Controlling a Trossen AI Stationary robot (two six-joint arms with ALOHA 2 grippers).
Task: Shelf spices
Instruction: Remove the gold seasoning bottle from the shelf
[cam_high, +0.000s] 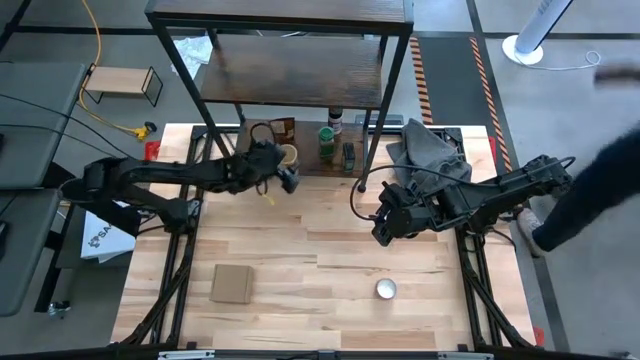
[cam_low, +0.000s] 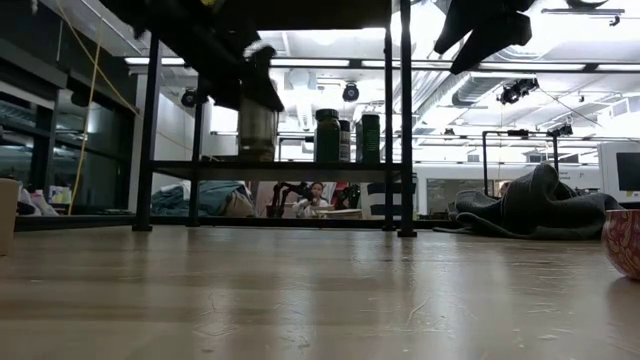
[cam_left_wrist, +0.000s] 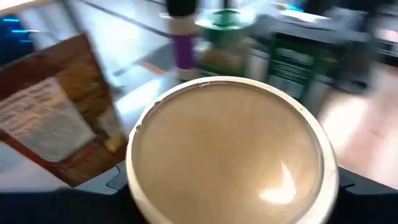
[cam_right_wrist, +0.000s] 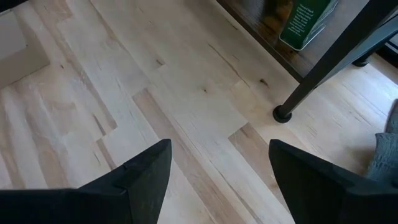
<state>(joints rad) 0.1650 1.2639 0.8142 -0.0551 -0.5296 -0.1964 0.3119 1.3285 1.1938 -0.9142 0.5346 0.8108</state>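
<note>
Working at the shelf (cam_high: 290, 75), whose lowest board already carries the brown-orange pouch (cam_left_wrist: 53, 118), the dark-capped jar (cam_left_wrist: 182, 38), the green-lidded jar (cam_high: 326, 134) and the small dark tin (cam_high: 348, 154), we judge the step in hand is taking the tan-lidded jar (cam_high: 288, 155) off the shelf. Our left gripper (cam_high: 282, 172) holds that jar between its fingers, so we should keep it upright and withdraw straight back. Our right gripper (cam_right_wrist: 217, 171) waits over bare table (cam_high: 300, 240), fingers spread.
</note>
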